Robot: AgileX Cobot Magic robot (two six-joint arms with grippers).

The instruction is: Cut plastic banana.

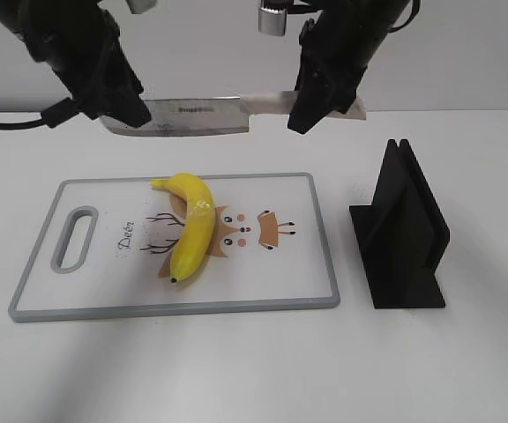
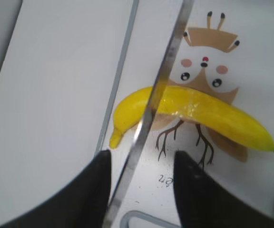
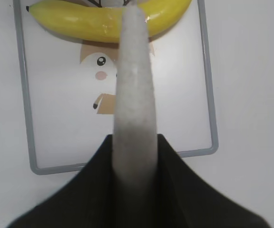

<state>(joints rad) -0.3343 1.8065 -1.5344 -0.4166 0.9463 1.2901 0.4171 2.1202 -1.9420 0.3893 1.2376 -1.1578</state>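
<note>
Knife (image 1: 192,116) tip behind left gripper (image 1: 122,110) (handle blurred at right wrist)

open air above cutting board (image 1: 316,256), knife (image 1: 192,115) overhead, black stand (image 1: 401,231) blocking right side

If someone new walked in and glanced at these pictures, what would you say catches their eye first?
First, the knife, held level in the air above the far edge of the cutting board: the right gripper clamps its pale handle and the left gripper sits at the blade's tip end. Next, the bright yellow plastic banana lying whole on the board's deer drawing. A black knife stand stands on the table to the board's right.
</note>
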